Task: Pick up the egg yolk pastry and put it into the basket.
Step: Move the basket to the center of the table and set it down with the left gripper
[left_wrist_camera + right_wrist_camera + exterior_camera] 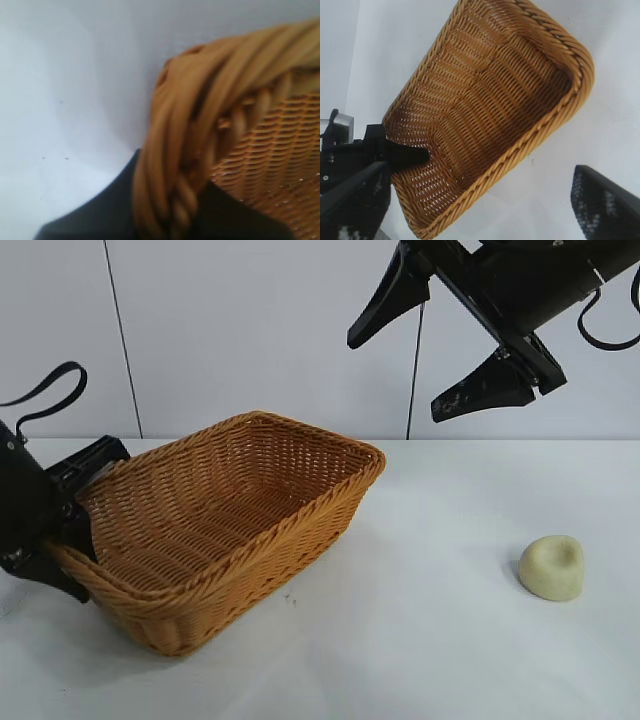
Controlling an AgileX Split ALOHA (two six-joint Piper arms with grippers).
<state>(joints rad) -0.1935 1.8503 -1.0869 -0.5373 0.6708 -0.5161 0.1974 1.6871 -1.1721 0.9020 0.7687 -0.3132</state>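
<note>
A white tabletop [420,640] carried the basket [230,530]. The left tool [75,540] gripped the basket's rim; the right tool [425,350] hung open above. The pastry [552,567] lay well right of the basket, unpicked.

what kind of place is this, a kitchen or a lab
Most likely a robot lab or test bench, not a kitchen: a bare white table against plain white wall panels, two black robot arms, and only staged props, a wicker basket and an egg yolk pastry.
</note>
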